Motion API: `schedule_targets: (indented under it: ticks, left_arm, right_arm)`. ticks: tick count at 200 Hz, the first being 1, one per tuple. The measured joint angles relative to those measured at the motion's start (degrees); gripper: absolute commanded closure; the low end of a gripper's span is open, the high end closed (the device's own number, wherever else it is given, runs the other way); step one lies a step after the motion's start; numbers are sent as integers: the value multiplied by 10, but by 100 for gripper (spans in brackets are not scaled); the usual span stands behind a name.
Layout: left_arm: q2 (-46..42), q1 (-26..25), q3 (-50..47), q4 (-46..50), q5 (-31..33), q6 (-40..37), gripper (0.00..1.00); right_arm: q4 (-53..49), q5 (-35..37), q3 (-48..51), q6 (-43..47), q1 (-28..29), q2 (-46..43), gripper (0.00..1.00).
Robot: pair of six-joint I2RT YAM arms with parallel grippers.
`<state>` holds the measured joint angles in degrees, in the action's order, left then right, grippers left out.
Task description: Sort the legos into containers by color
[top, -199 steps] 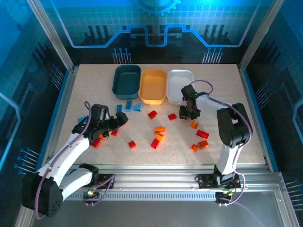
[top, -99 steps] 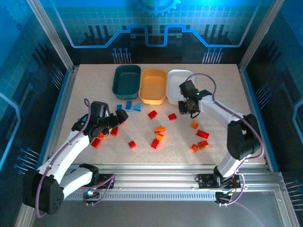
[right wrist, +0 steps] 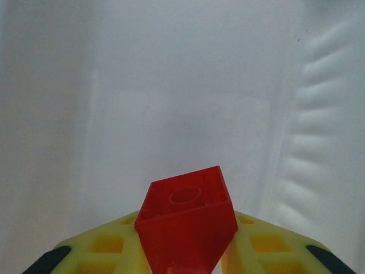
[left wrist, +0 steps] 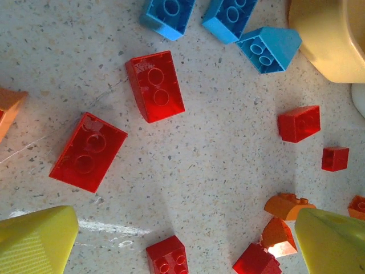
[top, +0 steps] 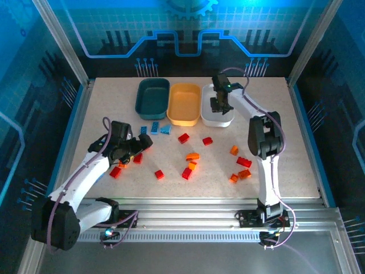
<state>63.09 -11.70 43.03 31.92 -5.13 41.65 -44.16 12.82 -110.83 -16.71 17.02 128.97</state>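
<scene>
While it hangs over the white tray [top: 220, 120], right hand [top: 219, 106] pinching a red lego [right wrist: 186, 227], left hand [top: 146, 141] spread wide

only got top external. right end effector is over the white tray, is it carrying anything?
Observer: Yes. In the right wrist view the right end effector is clamped on a small red plastic brick, one stud showing.
Operator: where over the tray?
Observer: Near the middle. The white plastic tray shows its rippled wall along the right of that view.
Operator: left end effector?
Observer: In the left wrist view the left end effector is open and holds nothing, jaws wide apart above loose red bricks on the speckled table.
</scene>
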Motion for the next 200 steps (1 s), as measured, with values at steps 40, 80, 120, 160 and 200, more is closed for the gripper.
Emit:
schedule_targets:
  ticks: [40, 80, 120, 160, 200]
  left_arm:
    - [13, -24, 5, 2, -11, -21, 5]
    - [80, -146, 71, 8, 17, -67, 6]
    - [186, -308, 136, 8, 64, -119, 9]
    - [289, -397, 184, 19, 98, -153, 12]
    - [301, -410, 187, 30, 116, -162, 18]
  right_arm:
    - [-27, -15, -32, 9, -2, 15, 39]
    - [-3, -19, 45, 6, 6, -86, 37]
    - [66, -25, 248, -15, 22, -288, 36]
    - [120, -38, 420, -40, 22, -376, 36]
    - [128, -45, 492, -46, 22, -400, 37]
